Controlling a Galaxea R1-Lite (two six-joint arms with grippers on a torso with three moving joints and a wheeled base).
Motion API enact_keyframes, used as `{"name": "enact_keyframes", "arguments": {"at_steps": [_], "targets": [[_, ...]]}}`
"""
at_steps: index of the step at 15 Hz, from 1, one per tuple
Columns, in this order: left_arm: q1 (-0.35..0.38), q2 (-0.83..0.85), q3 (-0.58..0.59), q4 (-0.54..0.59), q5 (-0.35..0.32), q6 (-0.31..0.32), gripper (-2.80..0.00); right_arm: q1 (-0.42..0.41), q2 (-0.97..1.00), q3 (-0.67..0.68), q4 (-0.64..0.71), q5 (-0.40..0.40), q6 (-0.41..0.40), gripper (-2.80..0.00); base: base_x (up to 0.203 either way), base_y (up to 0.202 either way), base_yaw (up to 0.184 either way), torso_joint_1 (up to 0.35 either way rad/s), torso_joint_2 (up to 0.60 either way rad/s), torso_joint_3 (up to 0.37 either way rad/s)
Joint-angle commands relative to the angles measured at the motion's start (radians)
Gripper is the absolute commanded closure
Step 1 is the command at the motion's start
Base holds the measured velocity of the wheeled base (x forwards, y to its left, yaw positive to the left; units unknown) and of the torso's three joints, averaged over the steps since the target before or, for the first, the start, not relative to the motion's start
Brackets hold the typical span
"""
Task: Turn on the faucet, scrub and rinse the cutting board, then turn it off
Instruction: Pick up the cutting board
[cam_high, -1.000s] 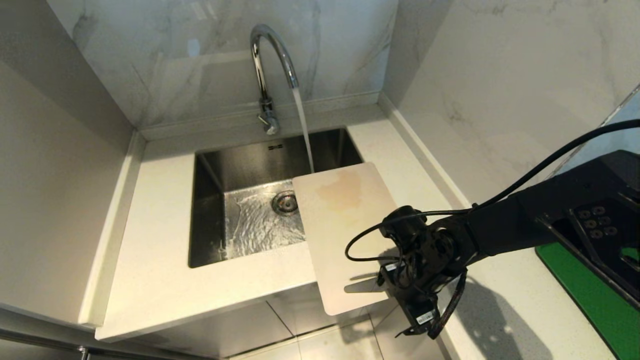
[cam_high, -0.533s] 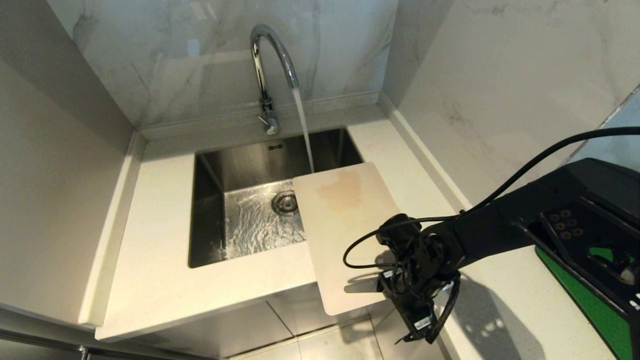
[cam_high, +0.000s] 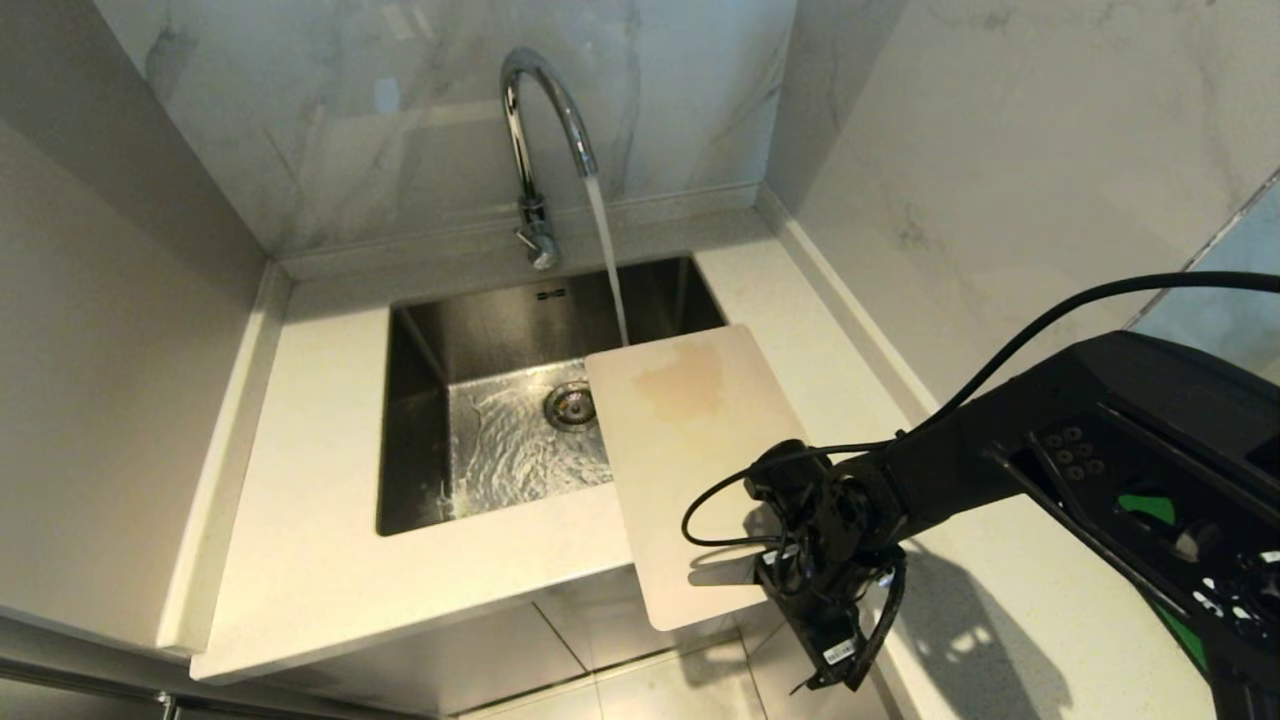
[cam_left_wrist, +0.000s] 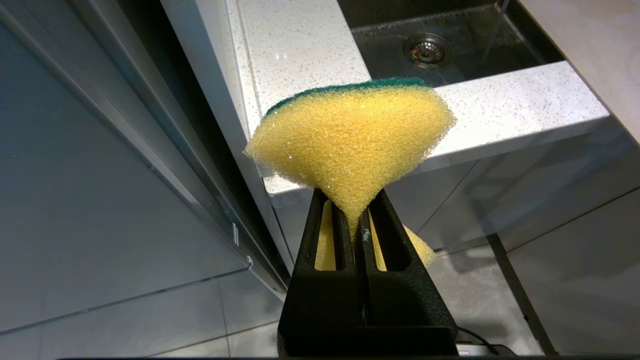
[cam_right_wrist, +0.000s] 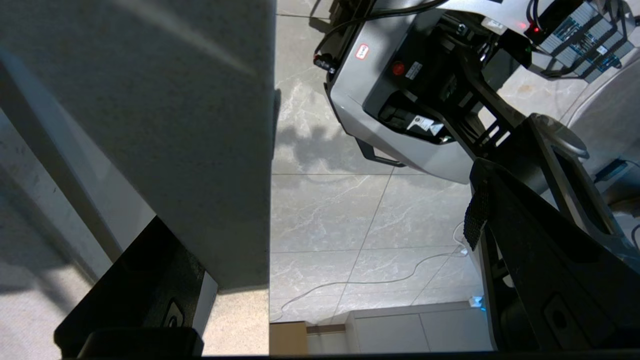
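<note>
your right gripper (cam_high: 800, 585) sat at the near right corner of the cutting board (cam_high: 690, 450). its fingertips were hidden under the wrist in the head view. in the right wrist view the jaws stood wide apart, one on each side of the board's (cam_right_wrist: 150, 125) edge, nothing clamped; i couldn't tell if either finger (cam_right_wrist: 150, 280) touched it. the left arm was out of the head view. its wrist view showed the left gripper (cam_left_wrist: 357, 225) clenched on one yellow-and-green sponge (cam_left_wrist: 350, 140) in front of the counter edge. counts: one faucet (cam_high: 540, 130), running, one stream into one sink (cam_high: 420, 340). one board, tan stain near its far end, lay across the sink's right rim and the counter (cam_high: 300, 560), its near end hanging past the front edge. its slot handle couldn't be made out. a green mat (cam_high: 1185, 635) was mostly hidden by your arm.
</note>
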Motion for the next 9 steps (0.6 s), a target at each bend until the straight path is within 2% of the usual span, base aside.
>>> {"name": "enact_keyframes", "arguments": {"at_steps": [1, 5, 6, 9], "targets": [[0.0, 0.002, 0.0, 0.0, 0.0, 0.0, 0.0, 0.001, 0.009, -0.004, 0.002, -0.001, 0.007, -2.8, 0.0, 0.0, 0.0, 0.0, 0.0, 0.0], [0.0, 0.002, 0.0, 0.0, 0.0, 0.0, 0.0, 0.001, 0.01, -0.008, 0.002, -0.002, 0.008, -2.8, 0.0, 0.0, 0.0, 0.0, 0.0, 0.0], [0.0, 0.002, 0.0, 0.0, 0.0, 0.0, 0.0, 0.001, 0.015, -0.01, 0.002, -0.002, 0.008, 0.0, 0.0, 0.0, 0.0, 0.0, 0.0, 0.0], [0.0, 0.002, 0.0, 0.0, 0.0, 0.0, 0.0, 0.001, 0.015, -0.012, 0.002, -0.008, 0.007, 0.0, 0.0, 0.0, 0.0, 0.0, 0.0, 0.0]]}}
